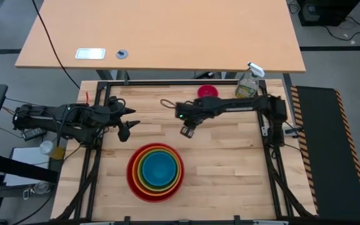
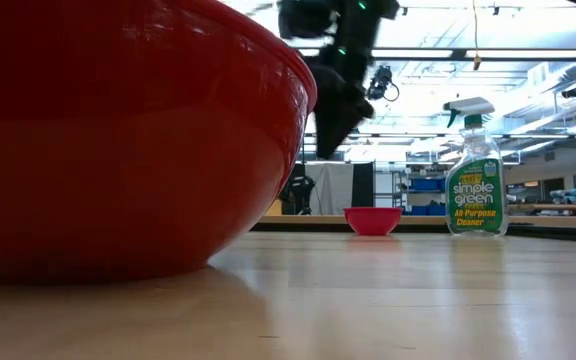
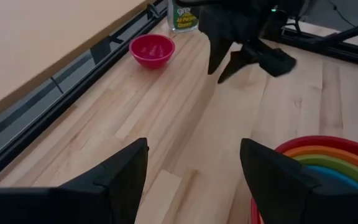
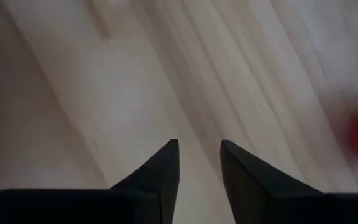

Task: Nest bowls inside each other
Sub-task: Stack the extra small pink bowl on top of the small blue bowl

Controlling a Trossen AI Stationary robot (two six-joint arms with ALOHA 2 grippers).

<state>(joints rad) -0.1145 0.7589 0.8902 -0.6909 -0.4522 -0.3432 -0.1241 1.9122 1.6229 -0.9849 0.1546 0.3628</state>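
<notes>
A red bowl (image 1: pixel 132 181) stands on the table's near middle with the orange, green and blue bowls (image 1: pixel 156 167) nested inside it; it fills the left of the low view (image 2: pixel 118 130). The small pink bowl (image 1: pixel 207 91) stands alone on its base at the far edge (image 3: pixel 152 50), (image 2: pixel 372 220). My right gripper (image 1: pixel 187 130) hangs above the bare table between the stack and the pink bowl, pointing steeply down, open, with nothing between its fingers (image 4: pixel 199 146). My left gripper (image 1: pixel 130 125) waits open at the table's left, above the wood (image 3: pixel 194 152).
A clear spray bottle (image 1: pixel 249 82) with a green label stands at the far edge, just right of the pink bowl (image 2: pixel 475 180). A black frame rail (image 3: pixel 73 68) runs along the table's far edge. Bare wood lies to the right of the stack.
</notes>
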